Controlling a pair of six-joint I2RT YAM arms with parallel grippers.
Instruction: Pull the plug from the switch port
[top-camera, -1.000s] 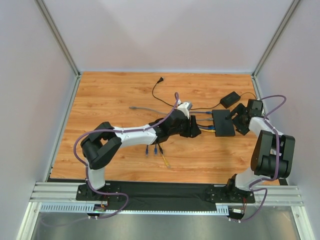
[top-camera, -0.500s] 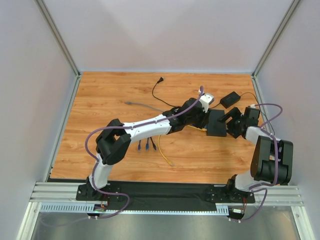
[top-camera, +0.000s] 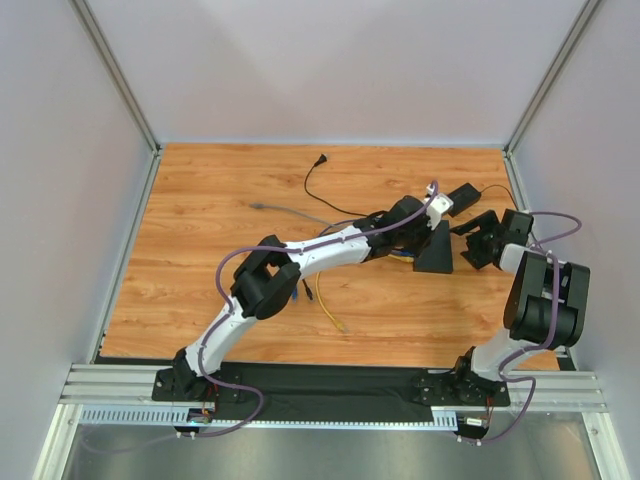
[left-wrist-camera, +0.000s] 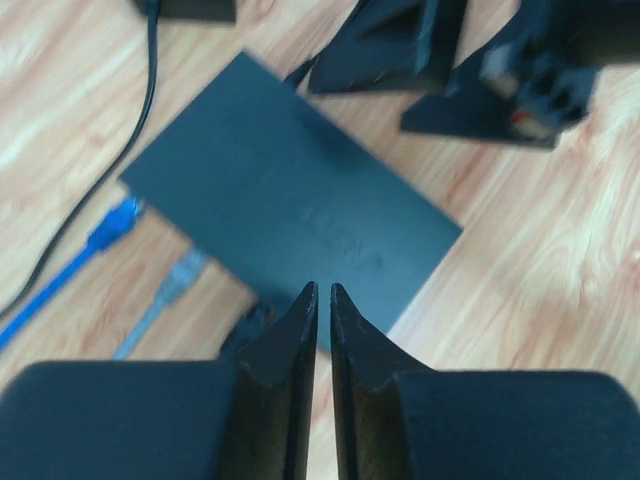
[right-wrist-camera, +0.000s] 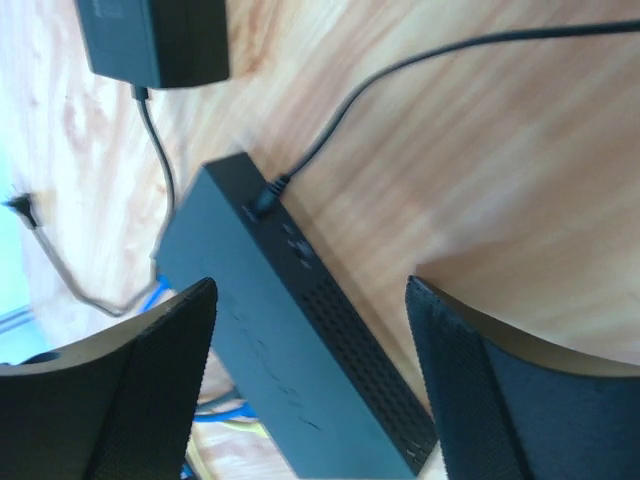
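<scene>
The switch (left-wrist-camera: 290, 200) is a flat black box lying askew on the wood floor at the right (top-camera: 438, 256). A blue plug (left-wrist-camera: 112, 226) and a grey plug (left-wrist-camera: 176, 284) sit at its port edge, which faces left. My left gripper (left-wrist-camera: 322, 290) hovers over the switch's near corner. Its jaws are almost together with only a thin gap, and nothing is in it. My right gripper (right-wrist-camera: 310, 283) is open just right of the switch (right-wrist-camera: 270, 350), straddling its vented side without touching. A thin black cord (right-wrist-camera: 268, 196) enters the switch's vented side.
A black power adapter (top-camera: 462, 193) lies behind the switch, its cord running left to a loose plug (top-camera: 320, 160). Blue cables (top-camera: 404, 253), a yellow cable (top-camera: 330, 315) and a grey cable (top-camera: 275, 211) trail left across the floor. White walls enclose the workspace.
My left arm has reached further right, over the switch, and its jaws have closed from wide to nearly together. The switch has turned and shifted slightly. My right gripper has stayed beside it.
</scene>
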